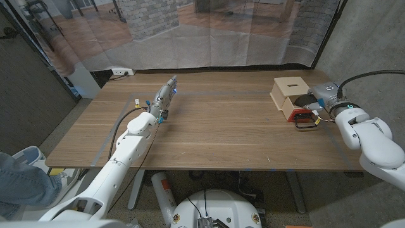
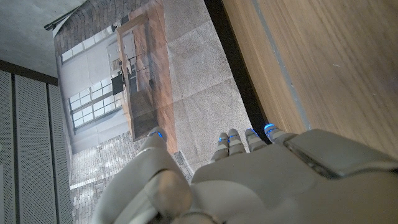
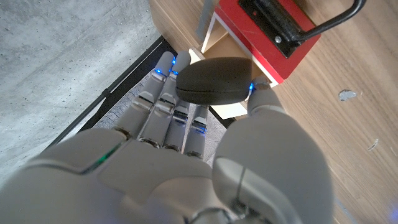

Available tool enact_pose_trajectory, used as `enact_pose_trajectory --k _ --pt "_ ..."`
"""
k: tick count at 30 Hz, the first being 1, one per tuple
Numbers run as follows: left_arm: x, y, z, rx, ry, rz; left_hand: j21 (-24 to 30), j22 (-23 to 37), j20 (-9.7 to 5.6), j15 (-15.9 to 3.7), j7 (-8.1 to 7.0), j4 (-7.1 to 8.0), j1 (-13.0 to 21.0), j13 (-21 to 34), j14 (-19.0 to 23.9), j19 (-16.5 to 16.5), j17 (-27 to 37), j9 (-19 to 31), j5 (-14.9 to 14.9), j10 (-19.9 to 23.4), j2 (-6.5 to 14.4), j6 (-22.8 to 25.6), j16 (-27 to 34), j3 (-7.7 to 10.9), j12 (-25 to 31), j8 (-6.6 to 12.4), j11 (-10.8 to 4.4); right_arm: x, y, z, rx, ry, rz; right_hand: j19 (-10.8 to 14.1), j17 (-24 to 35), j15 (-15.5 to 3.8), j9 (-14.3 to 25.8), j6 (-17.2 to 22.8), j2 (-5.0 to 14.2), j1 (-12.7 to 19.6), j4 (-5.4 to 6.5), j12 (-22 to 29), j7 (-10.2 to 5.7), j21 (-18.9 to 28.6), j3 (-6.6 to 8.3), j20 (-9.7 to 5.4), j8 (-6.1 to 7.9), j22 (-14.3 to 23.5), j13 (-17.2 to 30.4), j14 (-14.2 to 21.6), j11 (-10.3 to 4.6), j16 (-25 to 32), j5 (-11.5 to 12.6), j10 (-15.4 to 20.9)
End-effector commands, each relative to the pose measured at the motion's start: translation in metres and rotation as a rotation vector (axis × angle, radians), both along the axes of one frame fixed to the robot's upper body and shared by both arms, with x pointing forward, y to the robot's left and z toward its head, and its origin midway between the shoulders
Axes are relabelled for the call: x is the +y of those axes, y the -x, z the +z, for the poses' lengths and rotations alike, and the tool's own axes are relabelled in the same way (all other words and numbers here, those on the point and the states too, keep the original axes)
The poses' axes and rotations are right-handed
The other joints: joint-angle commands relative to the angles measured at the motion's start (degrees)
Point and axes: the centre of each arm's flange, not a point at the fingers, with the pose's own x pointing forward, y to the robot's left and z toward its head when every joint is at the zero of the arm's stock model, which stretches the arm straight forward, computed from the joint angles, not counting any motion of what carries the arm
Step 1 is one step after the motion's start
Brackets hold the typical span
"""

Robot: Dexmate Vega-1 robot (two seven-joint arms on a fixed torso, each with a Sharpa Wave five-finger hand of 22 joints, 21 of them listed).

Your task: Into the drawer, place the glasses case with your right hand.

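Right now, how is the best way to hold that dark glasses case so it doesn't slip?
Grip the glasses case across its narrow middle, thumb on one long side and fingers on the other, as the right hand does now. It is a smooth rounded oval, so its ends would probably slip. Coming from above suits the open red drawer.

**Case held over the open drawer**

The right hand (image 3: 186,155) holds the dark oval glasses case (image 3: 214,81) between thumb and fingers. Just beyond it sits the open red-fronted drawer (image 3: 264,43) with its black handle (image 3: 333,22), on the wooden table (image 3: 354,124).
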Motion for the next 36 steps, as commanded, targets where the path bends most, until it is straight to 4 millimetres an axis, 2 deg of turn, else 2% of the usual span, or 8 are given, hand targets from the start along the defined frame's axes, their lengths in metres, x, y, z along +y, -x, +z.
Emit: enact_pose_trajectory --k 1,8,19,25,27,28,30,36 --pt "0.001 -0.001 -0.002 0.003 0.007 0.000 0.00 0.15 -1.34 -0.16 0.01 0.11 0.29 0.25 -0.58 -4.48 0.29 0.20 -0.03 -0.42 0.50 0.20 -0.06 -0.23 -0.01 0.05 -0.04 -0.002 -0.006 0.003 0.054 0.034 -0.017 0.28 0.12 -6.25 0.20 0.01 7.99 7.61 0.17 0.15 -0.34 0.40 -0.01 -6.14 -0.20 0.00 0.26 0.75 -8.77 -0.11 0.20 8.76" --pt "0.003 -0.002 -0.003 0.006 0.007 0.003 0.01 0.15 -1.35 -0.15 -0.04 0.11 0.29 0.25 -0.56 -4.48 0.29 0.20 -0.05 -0.33 0.52 0.20 -0.04 -0.27 0.04 0.04 0.14 -0.005 -0.010 0.003 0.066 0.038 -0.022 0.19 0.19 -6.27 0.21 -0.03 8.03 7.52 0.24 0.05 -0.46 0.49 -0.11 -6.18 -0.26 0.01 0.29 0.83 -9.03 -0.15 0.19 8.70" --pt "0.004 -0.002 -0.003 0.008 0.010 0.006 0.02 0.15 -1.34 -0.08 -0.07 0.10 0.29 0.24 -0.45 -4.49 0.29 0.21 -0.07 -0.36 0.55 0.23 0.01 -0.34 0.04 0.05 -0.02 -0.001 -0.017 0.006 0.070 0.048 -0.015 -0.94 0.16 -6.06 0.26 -0.95 7.76 7.10 0.39 -1.33 -0.78 0.52 -0.56 -5.87 -0.68 0.02 0.27 -0.75 -8.07 -1.21 0.15 5.95" --pt "0.005 -0.003 -0.004 0.009 0.014 0.006 0.01 0.15 -1.08 -0.01 -0.14 0.09 0.29 0.25 -0.41 -4.52 0.30 0.21 -0.08 -0.37 0.58 0.26 0.03 -0.38 0.04 0.06 -0.07 0.002 -0.019 0.007 0.077 0.065 -0.022 -2.20 -0.06 -5.38 0.32 -2.86 6.06 3.57 1.88 -3.43 -1.15 0.57 -2.65 -5.03 -1.28 -0.06 -0.29 -3.73 -6.86 -3.03 0.12 2.08" --pt "0.006 -0.003 -0.005 0.010 0.014 0.005 0.01 0.15 -1.06 -0.02 -0.15 0.08 0.30 0.25 -0.42 -4.53 0.30 0.21 -0.08 -0.37 0.59 0.26 0.02 -0.39 0.05 0.06 -0.08 0.003 -0.020 0.008 0.084 0.065 -0.030 -2.55 -0.28 -4.56 0.38 -3.91 5.16 1.94 2.47 -4.12 -1.46 0.68 -3.64 -4.63 -1.47 -0.05 -0.35 -6.28 -6.29 -4.44 0.25 0.33" --pt "0.006 -0.003 -0.005 0.011 0.014 0.006 0.01 0.15 -1.05 0.00 -0.14 0.08 0.30 0.25 -0.45 -4.54 0.30 0.21 -0.08 -0.32 0.59 0.25 0.01 -0.39 0.07 0.05 -0.06 0.004 -0.020 0.008 0.084 0.068 -0.033 -3.02 -0.73 -2.82 0.45 -5.10 4.52 0.94 2.76 -5.17 -1.81 0.74 -4.33 -4.25 -1.66 -0.04 -0.53 -8.47 -6.43 -5.82 0.51 -2.31" --pt "0.006 -0.004 -0.005 0.011 0.016 0.005 0.00 0.15 -1.00 0.00 -0.13 0.08 0.30 0.25 -0.44 -4.57 0.30 0.21 -0.09 -0.34 0.60 0.26 0.02 -0.40 0.06 0.06 -0.11 0.004 -0.020 0.009 0.085 0.073 -0.038 -4.12 -1.56 -1.18 0.51 -6.78 3.69 -1.10 3.54 -6.00 -1.89 0.59 -5.52 -3.17 -1.87 -0.04 -0.72 -10.90 -5.09 -7.50 0.75 -4.54" --pt "0.006 -0.005 -0.007 0.016 0.019 0.004 0.00 0.15 -0.91 0.03 -0.13 0.08 0.30 0.25 -0.45 -4.59 0.30 0.21 -0.10 -0.35 0.62 0.36 0.01 -0.43 0.06 0.09 -0.02 0.006 -0.019 0.012 0.091 0.082 -0.047 -6.66 -3.08 2.74 0.61 -9.82 2.22 -3.83 4.37 -7.52 -2.22 -0.14 -7.32 -0.45 -1.98 -0.28 -1.16 -15.64 -4.27 -10.43 1.70 -8.93"
